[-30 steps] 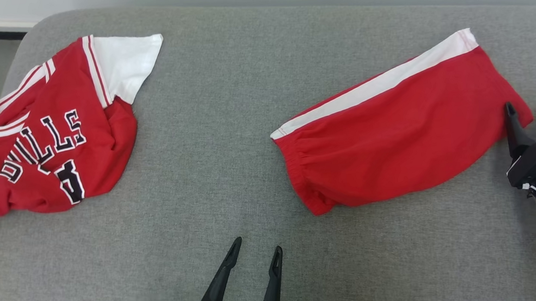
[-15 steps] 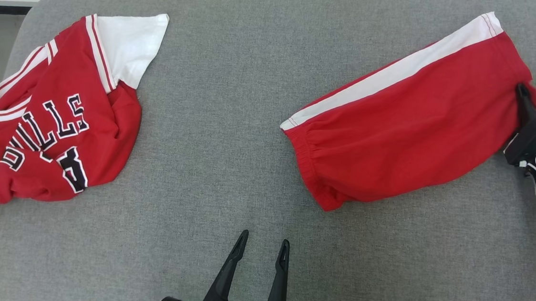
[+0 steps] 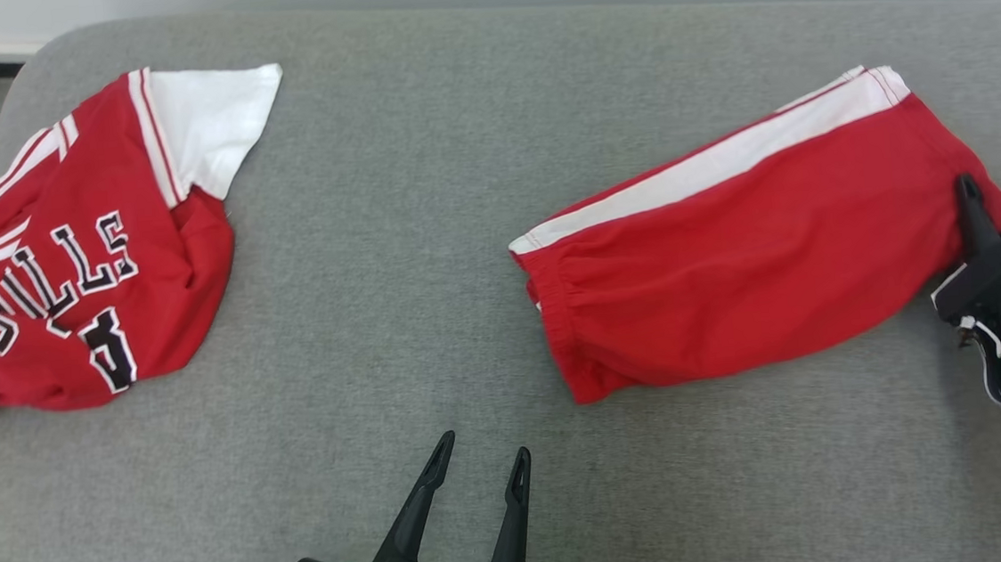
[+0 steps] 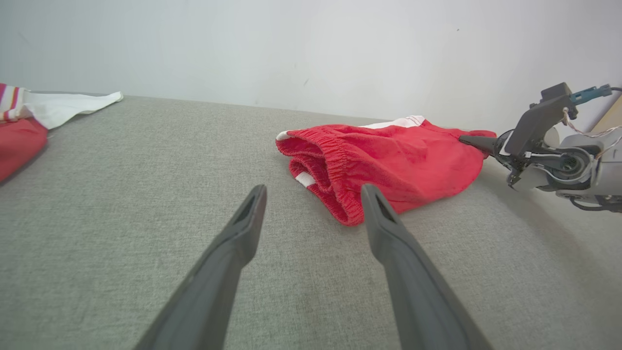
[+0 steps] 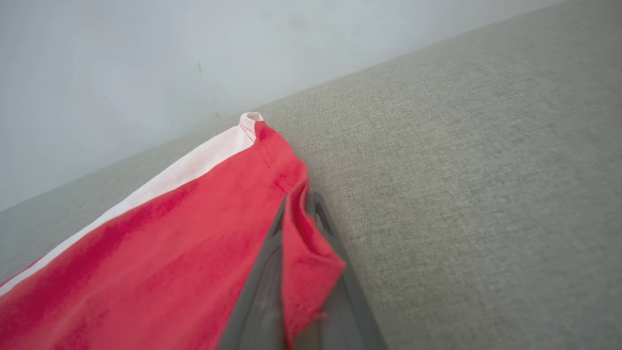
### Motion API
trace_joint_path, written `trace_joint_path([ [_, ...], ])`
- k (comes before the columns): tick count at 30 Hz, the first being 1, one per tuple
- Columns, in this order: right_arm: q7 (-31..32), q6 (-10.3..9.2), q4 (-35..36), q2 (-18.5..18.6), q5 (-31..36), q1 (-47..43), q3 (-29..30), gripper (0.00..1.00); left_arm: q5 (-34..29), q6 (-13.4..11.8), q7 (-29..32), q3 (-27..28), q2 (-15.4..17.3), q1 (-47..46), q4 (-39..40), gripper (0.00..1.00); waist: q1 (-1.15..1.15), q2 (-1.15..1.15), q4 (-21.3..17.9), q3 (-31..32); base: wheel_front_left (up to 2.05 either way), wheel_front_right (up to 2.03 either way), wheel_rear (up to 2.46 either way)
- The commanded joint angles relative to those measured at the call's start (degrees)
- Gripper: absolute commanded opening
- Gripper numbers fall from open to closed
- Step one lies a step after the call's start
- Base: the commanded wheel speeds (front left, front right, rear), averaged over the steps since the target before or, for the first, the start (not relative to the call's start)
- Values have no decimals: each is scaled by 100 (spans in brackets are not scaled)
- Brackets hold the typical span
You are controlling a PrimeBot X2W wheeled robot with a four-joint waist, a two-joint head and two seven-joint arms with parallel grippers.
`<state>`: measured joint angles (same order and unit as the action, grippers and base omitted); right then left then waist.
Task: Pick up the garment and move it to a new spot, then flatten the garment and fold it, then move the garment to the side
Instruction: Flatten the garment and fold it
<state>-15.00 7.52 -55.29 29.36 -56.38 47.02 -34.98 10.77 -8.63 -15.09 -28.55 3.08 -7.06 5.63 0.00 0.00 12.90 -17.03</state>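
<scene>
The red shorts (image 3: 757, 243), with a white side stripe, lie on the right half of the grey upholstered surface (image 3: 418, 144). Their long axis runs across the robot's front: the elastic waistband (image 3: 557, 312) points toward the middle, and the leg hem (image 3: 944, 130) points out to the right and a little farther away.

The right gripper (image 3: 969, 199) is at that hem end, at the corner nearer the robot. It is clamped narrow on a fold of red cloth, and the right wrist view shows the fabric pinched between its two dark fingers (image 5: 272, 272).

The left gripper (image 3: 484, 447) stands wide and holds nothing. It sits low near the robot, apart from the cloth, with the waistband ahead of it and to its right. It is the nearer arm to that end.

A red Bulls jersey (image 3: 80, 278) lies well apart at the far left.

As I judge it, the step in hand is the pickup. With one corner held at the far end of the long axis, a lift would leave the waistband trailing toward the left gripper
</scene>
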Motion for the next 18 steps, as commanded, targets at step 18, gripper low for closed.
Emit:
trace_joint_path([
  [18,-20,-6,836,-168,948,-1695,1745,0,-76,55,7,140,-2,334,-28,100,0,0,-704,623,0,0,0],
])
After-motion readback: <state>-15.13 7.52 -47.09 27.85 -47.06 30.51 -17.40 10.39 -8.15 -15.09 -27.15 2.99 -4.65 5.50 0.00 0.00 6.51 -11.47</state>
